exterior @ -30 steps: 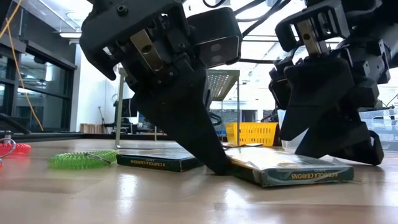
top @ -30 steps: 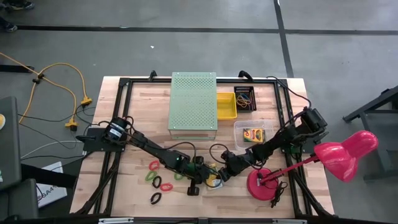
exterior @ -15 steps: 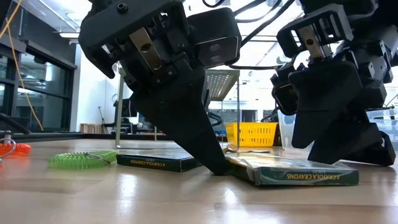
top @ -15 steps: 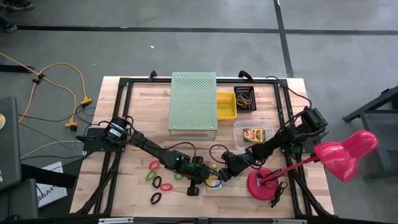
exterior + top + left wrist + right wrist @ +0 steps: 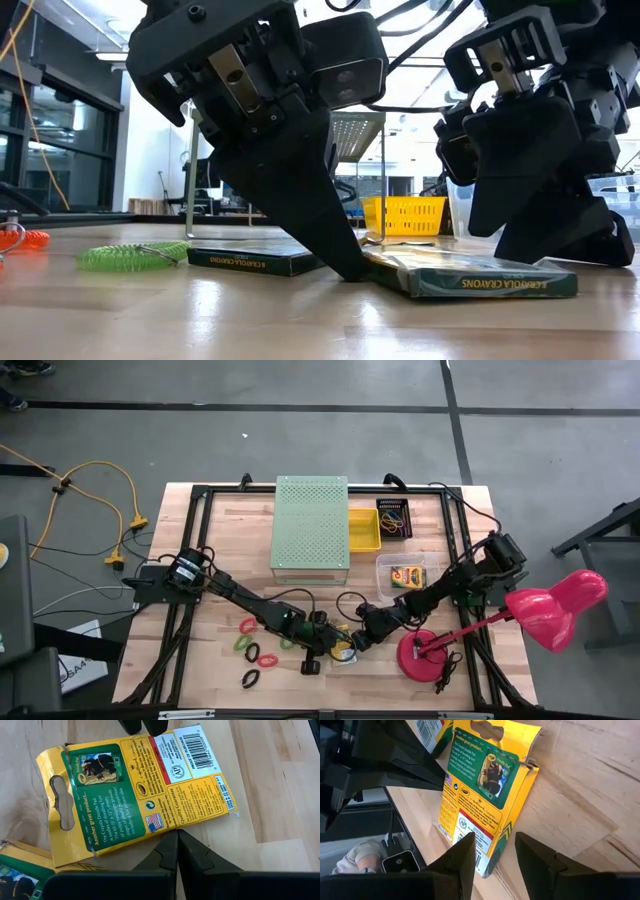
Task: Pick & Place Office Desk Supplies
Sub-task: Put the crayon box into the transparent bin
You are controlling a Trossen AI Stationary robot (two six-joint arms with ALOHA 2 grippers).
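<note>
A yellow-and-green crayon box (image 5: pixel 150 795) lies flat on the table near its front middle, back face up. My left gripper (image 5: pixel 176 840) is shut, with its tips at the box's near long edge. My right gripper (image 5: pixel 494 842) is open. One of its fingers is over the box's face near the label, and the other is beyond the far long edge. A second crayon box (image 5: pixel 255 260) lies flat behind my left gripper. A third box (image 5: pixel 406 575) lies in a clear container. Several elastic loops (image 5: pixel 255 652) lie to the left, among them a green coil (image 5: pixel 130 256). My left gripper sets its shut fingertips (image 5: pixel 175 845) against the box's near long edge (image 5: pixel 172 827), about halfway along it. The fingers slant down from the table's left, tips at table level (image 5: pixel 350 268). The box lies flat on the wood. Whether my right gripper touches the box, I cannot tell.
A large pale-green perforated box (image 5: pixel 311 522) stands at the far middle. Beside it are a yellow bin (image 5: pixel 364 530) and a black tray (image 5: pixel 393 518) of bands. The pink lamp's base (image 5: pixel 425 652) stands just right of my right gripper.
In the low view the crayon box has shifted slightly. My right gripper has tipped slightly. My left gripper has kept still.
</note>
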